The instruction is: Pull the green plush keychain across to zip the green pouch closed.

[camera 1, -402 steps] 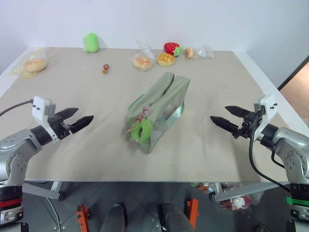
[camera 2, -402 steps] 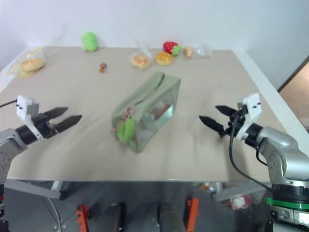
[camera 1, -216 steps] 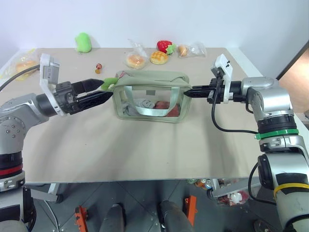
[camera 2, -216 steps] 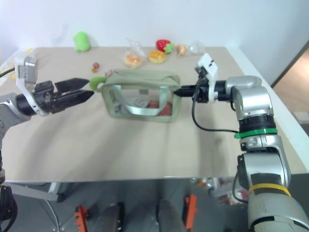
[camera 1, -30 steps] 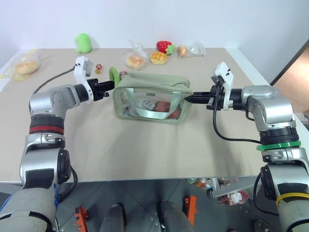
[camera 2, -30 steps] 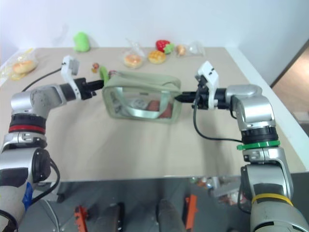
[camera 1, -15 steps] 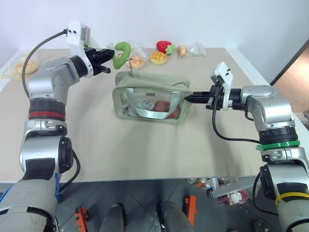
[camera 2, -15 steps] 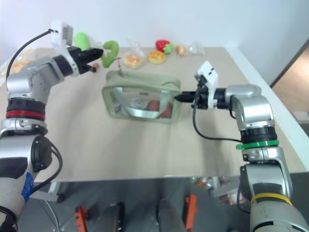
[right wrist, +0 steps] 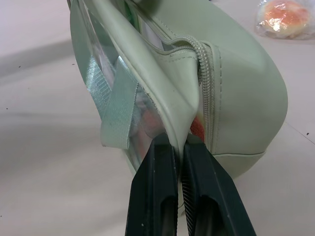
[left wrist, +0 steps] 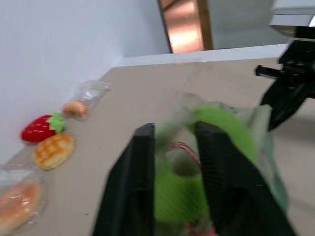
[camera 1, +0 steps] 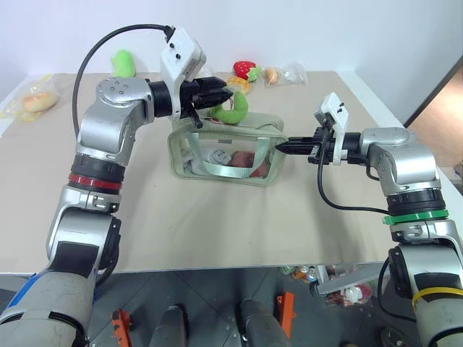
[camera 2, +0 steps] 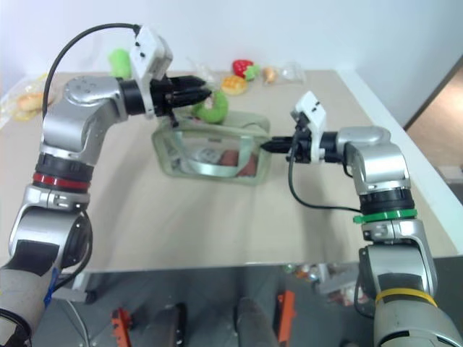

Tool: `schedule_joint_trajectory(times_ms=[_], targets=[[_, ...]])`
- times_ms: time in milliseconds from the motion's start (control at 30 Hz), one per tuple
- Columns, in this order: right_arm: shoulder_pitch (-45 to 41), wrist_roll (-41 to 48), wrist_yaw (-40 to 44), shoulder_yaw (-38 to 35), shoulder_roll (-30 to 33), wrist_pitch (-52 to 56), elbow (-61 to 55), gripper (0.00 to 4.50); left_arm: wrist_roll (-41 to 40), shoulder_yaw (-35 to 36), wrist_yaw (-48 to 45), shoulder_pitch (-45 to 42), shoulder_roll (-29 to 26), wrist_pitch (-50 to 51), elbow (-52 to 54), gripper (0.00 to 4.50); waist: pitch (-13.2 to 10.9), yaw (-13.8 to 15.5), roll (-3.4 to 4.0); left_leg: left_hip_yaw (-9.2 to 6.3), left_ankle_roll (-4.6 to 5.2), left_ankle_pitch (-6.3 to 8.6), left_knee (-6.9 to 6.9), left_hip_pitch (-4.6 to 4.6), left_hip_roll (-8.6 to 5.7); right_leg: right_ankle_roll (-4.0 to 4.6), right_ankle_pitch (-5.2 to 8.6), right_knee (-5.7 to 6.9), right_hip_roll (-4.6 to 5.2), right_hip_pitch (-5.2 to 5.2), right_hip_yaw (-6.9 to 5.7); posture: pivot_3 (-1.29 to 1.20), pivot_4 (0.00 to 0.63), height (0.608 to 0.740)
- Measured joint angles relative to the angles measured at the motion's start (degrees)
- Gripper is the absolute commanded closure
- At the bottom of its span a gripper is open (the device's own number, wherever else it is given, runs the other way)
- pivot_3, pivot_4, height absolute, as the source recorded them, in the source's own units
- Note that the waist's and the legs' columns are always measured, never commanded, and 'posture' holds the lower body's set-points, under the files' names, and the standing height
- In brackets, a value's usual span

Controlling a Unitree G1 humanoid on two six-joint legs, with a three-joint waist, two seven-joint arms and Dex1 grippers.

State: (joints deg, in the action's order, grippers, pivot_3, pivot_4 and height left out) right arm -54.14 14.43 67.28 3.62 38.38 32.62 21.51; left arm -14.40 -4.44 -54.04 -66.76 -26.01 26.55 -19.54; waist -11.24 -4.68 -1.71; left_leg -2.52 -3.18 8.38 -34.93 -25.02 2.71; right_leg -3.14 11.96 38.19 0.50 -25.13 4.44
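Mid-table, right end effector (camera 1: 283, 146) pinches green pouch (camera 1: 230, 148); left end effector (camera 1: 226, 94) at green keychain above it, state unclear.

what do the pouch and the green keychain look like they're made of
Pouch: apparently matte sage faux leather or coated fabric, smooth with stitched seams along its zipper; glossy clear plastic sides show the contents, and the strap looks like woven webbing with a slight sheen. Keychain: soft fuzzy lime plush, probably polyester, on a pinkish cord.
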Motion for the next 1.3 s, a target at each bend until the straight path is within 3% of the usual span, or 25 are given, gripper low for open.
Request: schedule_joint_trajectory(times_ms=[67, 300, 467, 533, 733, 933, 1300], targets=[[0.0, 0.0, 0.0, 0.0, 0.0, 0.0, 0.0, 4.5, 0.2, 0.4, 1.2, 0.0, 0.0, 0.1, -0.3, 1.34, 0.0, 0.0, 0.0, 0.0, 0.0, 0.0, 0.0, 0.01, 0.0, 0.0, 0.0, 0.0, 0.0, 0.0, 0.0, 0.0, 0.15, 0.74], [-0.2, -0.1, 0.0, 0.0, -0.2, 0.0, 0.1, 4.5, -0.7, 4.7, 2.4, -0.2, -3.5, 1.0, -1.9, 1.34, 0.0, -0.1, 0.0, -0.01, 0.01, 0.0, 0.02, -0.01, 0.0, 0.0, 0.0, 0.0, -0.01, -0.03, 0.0, 0.0, 0.15, 0.74], [-0.4, -0.1, 0.0, 0.1, -0.5, -0.1, 0.2, 4.5, -6.2, 9.8, -0.4, 0.6, -7.5, 4.7, -1.0, 1.34, 0.0, -0.1, 0.01, 0.0, 0.01, 0.0, 0.02, -0.01, 0.01, 0.0, 0.0, 0.0, -0.01, -0.03, 0.0, 0.0, 0.15, 0.74], [-0.4, -0.1, 0.0, 0.3, -0.8, -0.1, 0.2, 4.5, -9.9, 11.6, -5.5, 6.3, -11.6, 7.1, 3.7, 1.34, 0.0, -0.7, 0.05, 0.04, 0.01, 0.0, 0.13, 0.1, 0.02, 0.01, 0.01, 0.01, -0.01, -0.01, 0.06, 0.0, 0.15, 0.74], [-0.4, -0.1, 0.0, 0.3, -0.8, -0.1, 0.2, 4.5, -12.5, 10.3, -11.8, 20.0, -15.5, 10.5, 7.3, 1.34, 0.0, -0.6, 0.05, -0.01, 0.02, -0.01, 0.05, 0.06, 0.04, 0.06, 0.02, 0.04, -0.02, 0.01, -0.01, 0.0, 0.15, 0.74], [-0.4, -0.2, 0.0, 0.3, -0.6, 0.0, 0.2, 4.5, -11.0, 8.8, -11.8, 22.1, -15.2, 9.3, 7.0, 1.34, 0.0, -0.3, 0.04, 0.0, 0.04, -0.02, -0.06, 0.03, 0.03, 0.1, -0.01, 0.04, -0.03, 0.03, 0.0, 0.0, 0.15, 0.74], [-0.3, -0.1, 0.0, 0.3, -0.5, 0.5, -0.3, 4.5, -10.6, 8.7, -9.8, 17.4, -12.1, 8.1, 1.1, 1.34, 0.0, -0.3, 0.04, -0.02, 0.06, -0.03, -0.05, 0.02, 0.04, 0.09, -0.03, 0.04, -0.06, 0.02, 0.0, 0.0, 0.15, 0.74]])
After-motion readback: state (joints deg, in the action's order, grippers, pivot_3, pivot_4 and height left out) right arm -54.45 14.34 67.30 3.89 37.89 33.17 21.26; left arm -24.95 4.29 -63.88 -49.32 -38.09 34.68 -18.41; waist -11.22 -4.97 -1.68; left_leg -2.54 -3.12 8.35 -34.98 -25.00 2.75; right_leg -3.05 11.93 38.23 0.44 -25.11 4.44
